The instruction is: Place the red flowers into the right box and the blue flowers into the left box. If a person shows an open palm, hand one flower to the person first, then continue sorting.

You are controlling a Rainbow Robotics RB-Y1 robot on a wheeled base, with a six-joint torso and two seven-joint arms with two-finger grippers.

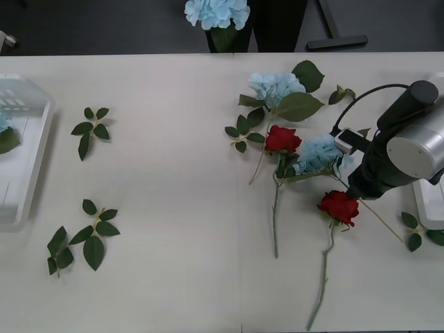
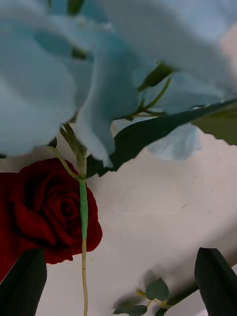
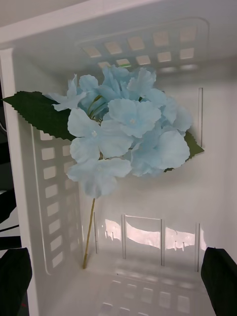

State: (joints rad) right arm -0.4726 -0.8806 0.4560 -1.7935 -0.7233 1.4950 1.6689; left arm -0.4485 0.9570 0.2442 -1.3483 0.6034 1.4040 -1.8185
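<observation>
The right gripper (image 2: 118, 284) hangs open over a blue flower (image 1: 317, 154) beside 2 red flowers (image 1: 282, 139). The left gripper (image 3: 118, 281), also open, faces a blue flower (image 3: 126, 136) in the left box (image 3: 44, 197).

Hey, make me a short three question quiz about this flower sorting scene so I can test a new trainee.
1. True or false: a blue flower already lies in the left box.
2. How many red flowers lie on the table in the front view?
3. The right gripper hangs above which things? A) a rose and a blue flower B) a leaf sprig alone C) the left box

Key
1. True; the left gripper, fingers apart, looks down at it.
2. Two; the second lies beside the right arm.
3. A; its fingers are apart, holding nothing.
</observation>
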